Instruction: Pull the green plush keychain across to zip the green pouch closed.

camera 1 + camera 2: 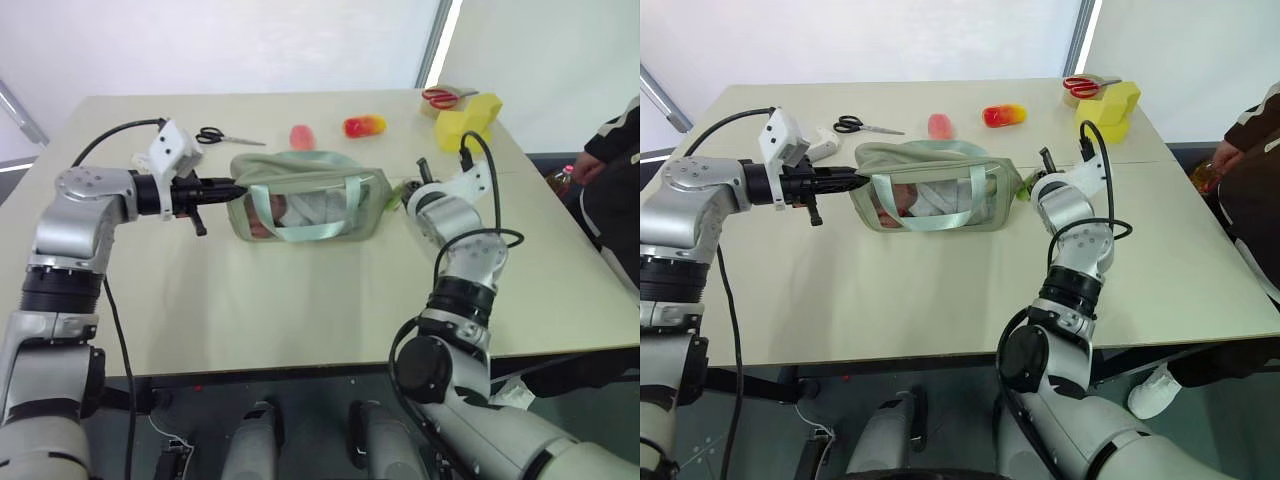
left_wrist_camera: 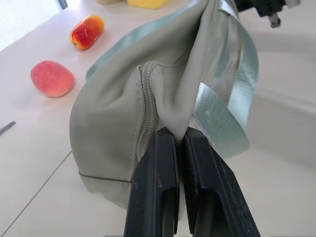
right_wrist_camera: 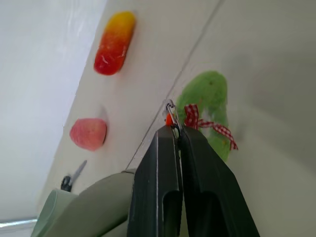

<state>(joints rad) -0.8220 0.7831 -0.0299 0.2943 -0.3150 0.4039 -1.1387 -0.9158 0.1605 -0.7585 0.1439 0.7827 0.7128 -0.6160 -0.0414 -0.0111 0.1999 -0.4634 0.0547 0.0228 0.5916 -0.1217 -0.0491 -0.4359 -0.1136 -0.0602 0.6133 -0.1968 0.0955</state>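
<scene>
The green pouch point(image 1: 310, 205) lies mid-table, its pale strap looped over the clear window. My left gripper point(image 1: 235, 190) is shut on the fabric at the pouch's left end, beside the zipper point(image 2: 147, 106). At the pouch's right end my right gripper point(image 3: 174, 129) is shut on the small metal ring of the green plush keychain point(image 3: 207, 98). The keychain is a lime fuzzy blob with a red checked bow, and it rests on the table just past my fingertips. In the left eye view the keychain point(image 1: 398, 192) peeks out between the pouch and my right wrist.
Behind the pouch lie black scissors point(image 1: 222, 136), a pink plush point(image 1: 302, 136) and a red-yellow plush point(image 1: 364, 126). A yellow block point(image 1: 470, 120) and red scissors point(image 1: 440, 97) sit at the far right corner. A person point(image 1: 610, 180) stands by the table's right edge.
</scene>
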